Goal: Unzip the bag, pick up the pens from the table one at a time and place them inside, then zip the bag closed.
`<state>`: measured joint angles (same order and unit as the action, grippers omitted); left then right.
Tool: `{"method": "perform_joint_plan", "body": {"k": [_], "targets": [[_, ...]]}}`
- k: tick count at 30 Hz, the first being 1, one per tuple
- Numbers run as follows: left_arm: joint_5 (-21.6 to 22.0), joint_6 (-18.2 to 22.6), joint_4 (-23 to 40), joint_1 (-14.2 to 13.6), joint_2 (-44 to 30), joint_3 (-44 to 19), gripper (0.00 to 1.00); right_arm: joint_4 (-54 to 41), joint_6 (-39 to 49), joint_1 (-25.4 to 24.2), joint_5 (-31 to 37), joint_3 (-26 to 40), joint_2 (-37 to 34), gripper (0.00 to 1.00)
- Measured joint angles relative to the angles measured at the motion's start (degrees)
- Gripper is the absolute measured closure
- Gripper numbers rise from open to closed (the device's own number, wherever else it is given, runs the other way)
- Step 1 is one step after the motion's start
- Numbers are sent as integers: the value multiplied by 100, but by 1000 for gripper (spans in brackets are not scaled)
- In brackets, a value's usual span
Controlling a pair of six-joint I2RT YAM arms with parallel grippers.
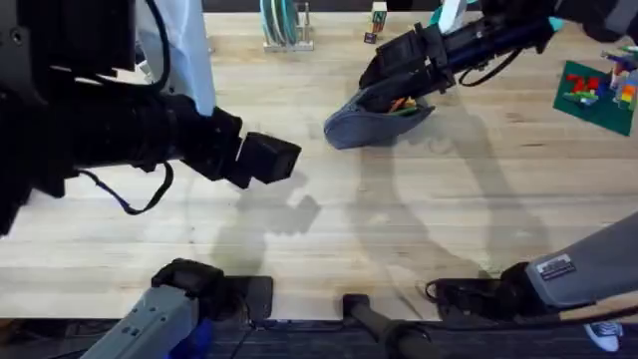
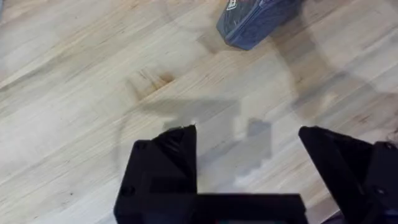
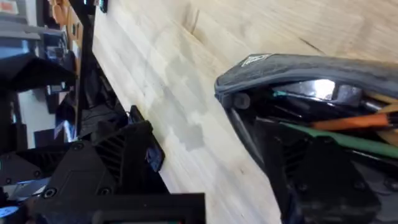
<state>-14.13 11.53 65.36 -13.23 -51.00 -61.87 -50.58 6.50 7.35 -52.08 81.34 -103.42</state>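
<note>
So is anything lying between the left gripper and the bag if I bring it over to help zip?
Nothing visible does. The left gripper hangs open over bare table, and the stretch of wood from it to the bag holds only shadows. The right gripper is already at the bag's far end, with the pens inside.

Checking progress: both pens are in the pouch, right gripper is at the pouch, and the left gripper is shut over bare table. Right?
Not quite: the left gripper is open, its fingers spread over bare table, as the left wrist view shows. The pens are in the pouch, with the right gripper at it.
</note>
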Motion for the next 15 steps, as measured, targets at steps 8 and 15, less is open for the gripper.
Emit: {"method": "perform_joint_plan", "body": {"k": [8,15], "targets": [[0,0,0,0,2,0,6,283,42,13,-50,0,-463,6],[0,0,0,0,2,0,8,494,44,169,-72,0,-616,6]]}}
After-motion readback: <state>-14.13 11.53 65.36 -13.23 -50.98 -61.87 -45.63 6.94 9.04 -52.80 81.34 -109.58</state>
